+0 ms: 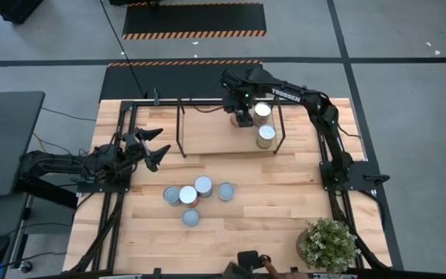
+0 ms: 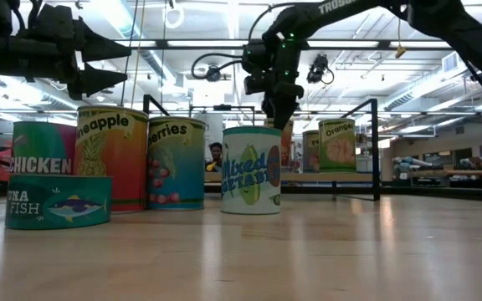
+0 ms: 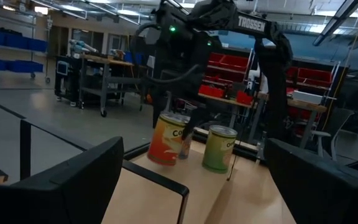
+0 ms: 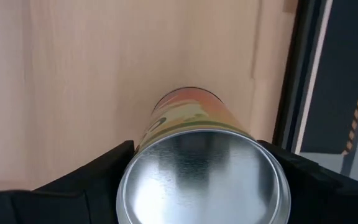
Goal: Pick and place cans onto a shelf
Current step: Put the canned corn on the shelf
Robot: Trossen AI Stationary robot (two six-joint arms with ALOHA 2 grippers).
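My right gripper (image 1: 259, 114) is near the middle of the shelf (image 1: 215, 136), shut on an orange-sided can (image 4: 185, 118) with a silver lid (image 1: 262, 110). A green can (image 3: 219, 148) stands on the shelf board just nearer, to the table's near side (image 1: 265, 136). Several more cans stand on their bases in a group on the tabletop (image 1: 203, 186), with one apart (image 1: 190, 218). My left gripper (image 1: 155, 147) is open and empty above the table's left part, level with the shelf's left end. My right gripper pinches the orange can between its two fingers (image 4: 107, 174), on opposite sides of the wall just under the lid rim (image 4: 135, 155). The fingers come from above, slanting down. In the left wrist view the can (image 3: 165, 140) is tilted, its lower edge at the shelf board; whether it rests there I cannot tell.
Thin black posts (image 1: 180, 124) frame the shelf board, one right beside the green can (image 1: 282, 128). A potted plant (image 1: 328, 244) stands at the table's near right corner. Black frame rails run along the table's left and right sides.
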